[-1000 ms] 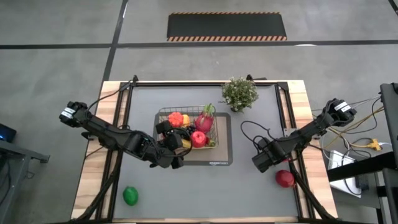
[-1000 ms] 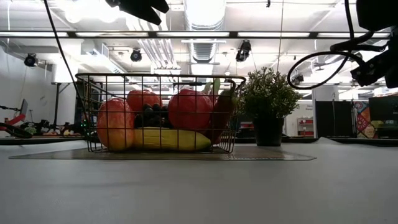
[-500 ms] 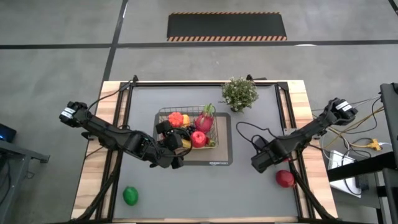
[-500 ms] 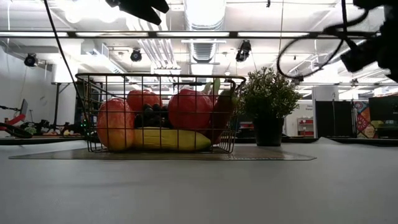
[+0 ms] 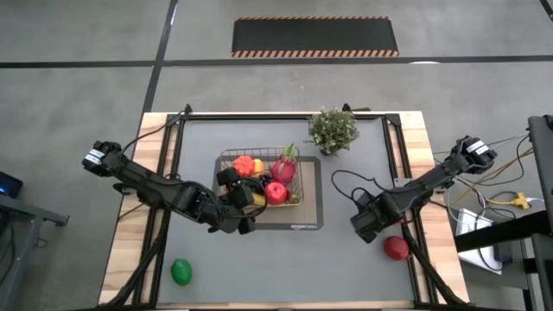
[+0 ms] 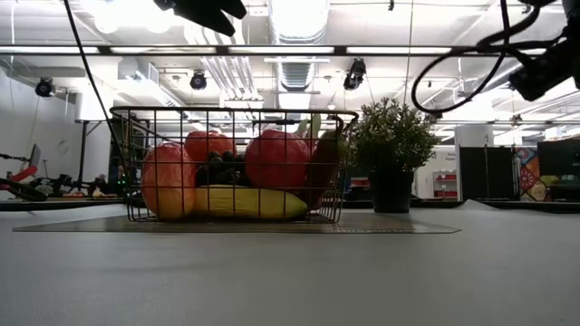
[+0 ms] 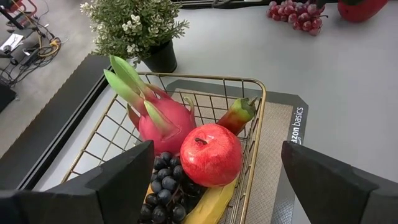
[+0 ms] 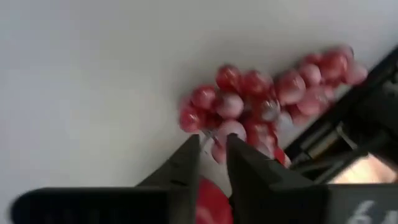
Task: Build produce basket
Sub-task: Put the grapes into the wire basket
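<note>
A lime point(image 5: 181, 271) lies near the table's front left corner, and a red fruit point(image 5: 397, 248) lies front right. The right gripper point(image 8: 212, 163), fingers nearly closed with only a narrow gap and holding nothing, hangs above red grapes point(image 8: 264, 106) beside it. Farther back, the left gripper point(image 5: 246, 206), fingers wide apart and empty, sits at the front left corner of the basket point(image 5: 226, 158), which holds a dragon fruit point(image 7: 158, 124), apple point(image 7: 211, 154), dark grapes point(image 7: 166, 194) and banana point(image 6: 245, 203).

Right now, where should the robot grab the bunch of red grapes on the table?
Probably from straight above, across the bunch's narrower width. The red grapes lie flat and loose on the grey table, a knobbly cluster longer than it is wide. The right gripper hovers over them, its jaws only slightly apart, so they must open wider.
</note>
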